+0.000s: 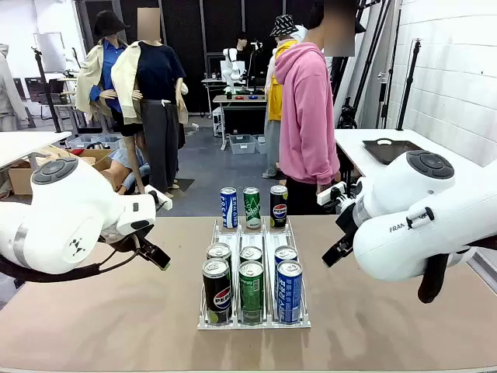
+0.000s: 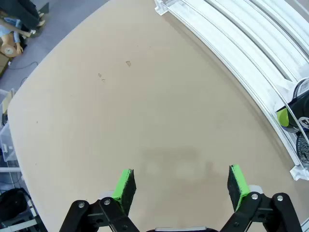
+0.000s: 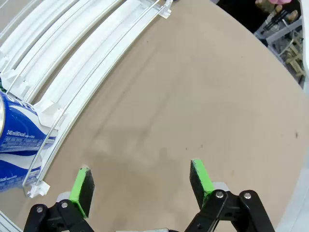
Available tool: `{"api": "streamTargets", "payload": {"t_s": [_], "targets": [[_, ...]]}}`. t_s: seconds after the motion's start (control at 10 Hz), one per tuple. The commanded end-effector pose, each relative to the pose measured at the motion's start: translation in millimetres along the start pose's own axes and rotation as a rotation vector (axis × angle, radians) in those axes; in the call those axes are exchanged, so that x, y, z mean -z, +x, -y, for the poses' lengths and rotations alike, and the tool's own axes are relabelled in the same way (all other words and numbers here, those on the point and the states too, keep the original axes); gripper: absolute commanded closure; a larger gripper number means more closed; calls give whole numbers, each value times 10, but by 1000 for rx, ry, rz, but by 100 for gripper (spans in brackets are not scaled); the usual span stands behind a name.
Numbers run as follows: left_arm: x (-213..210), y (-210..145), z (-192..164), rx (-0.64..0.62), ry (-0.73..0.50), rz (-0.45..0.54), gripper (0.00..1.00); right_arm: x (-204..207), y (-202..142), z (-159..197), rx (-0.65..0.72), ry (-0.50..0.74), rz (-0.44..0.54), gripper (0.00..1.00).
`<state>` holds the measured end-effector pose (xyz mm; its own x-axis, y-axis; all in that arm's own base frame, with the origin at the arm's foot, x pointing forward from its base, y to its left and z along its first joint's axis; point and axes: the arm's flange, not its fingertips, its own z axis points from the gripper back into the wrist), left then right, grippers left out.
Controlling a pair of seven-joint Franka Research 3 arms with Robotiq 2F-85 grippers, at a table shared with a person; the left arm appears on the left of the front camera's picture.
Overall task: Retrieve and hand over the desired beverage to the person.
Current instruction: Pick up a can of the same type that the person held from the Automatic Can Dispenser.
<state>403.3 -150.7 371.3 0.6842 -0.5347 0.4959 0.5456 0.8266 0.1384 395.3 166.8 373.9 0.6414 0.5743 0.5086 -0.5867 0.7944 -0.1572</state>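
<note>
Left claw (image 2: 181, 173) and right claw (image 3: 140, 169) gape, flanking white rack (image 1: 250, 235) of soda cans (image 1: 251, 291).

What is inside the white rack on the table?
The rack holds six cans at its near end: a black Pepsi can, a green can and a blue can in front; the three behind them are mostly covered.

The left claw (image 2: 181, 182) hangs, pads spread wide, over the tan table (image 2: 145, 96). Ahead and to its right runs a white rack (image 2: 231, 43) holding cans (image 2: 301, 145).
</note>
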Motion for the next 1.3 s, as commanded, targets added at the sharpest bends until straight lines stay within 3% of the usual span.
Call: {"api": "streamTargets", "payload": {"t_s": [0.0,1.2], "targets": [[-1,0,0,0,0,0,0,0,1,-2,0,0,0,0],[-1,0,0,0,0,0,0,0,1,-2,0,0,0,0]]}}
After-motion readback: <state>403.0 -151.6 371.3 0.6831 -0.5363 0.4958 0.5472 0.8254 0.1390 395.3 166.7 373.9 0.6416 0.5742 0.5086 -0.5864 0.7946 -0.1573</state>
